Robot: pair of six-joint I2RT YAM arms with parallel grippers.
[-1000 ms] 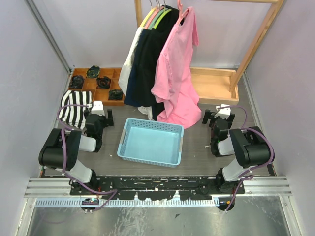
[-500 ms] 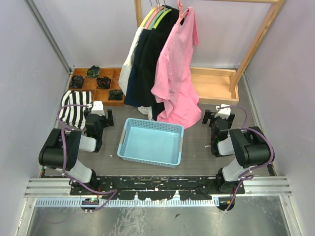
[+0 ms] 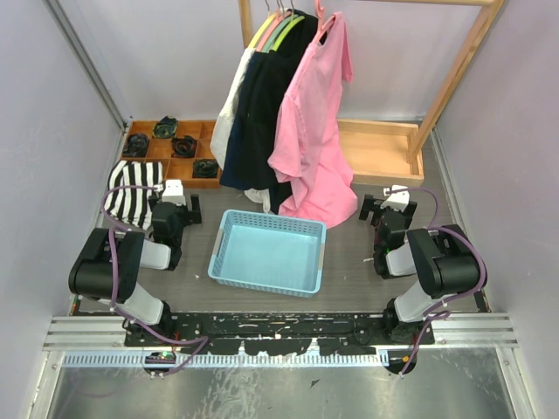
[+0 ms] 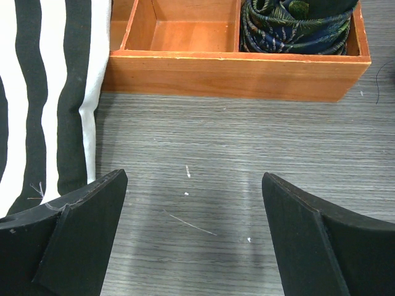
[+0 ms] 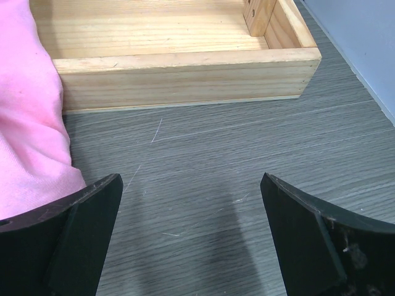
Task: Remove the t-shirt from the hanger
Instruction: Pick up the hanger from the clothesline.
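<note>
Nothing is done yet: the pink t-shirt [image 3: 310,131] hangs on its hanger [image 3: 325,22] at the far rail. The left gripper [image 4: 191,179] and right gripper [image 5: 191,179] sit low on the near table, jaws apart and empty.

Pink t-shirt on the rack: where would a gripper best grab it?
Probably the loose hem of the pink t-shirt, from the right: it hangs low and bunched near the open right gripper, while the shoulders sit high on the hanger.
</note>
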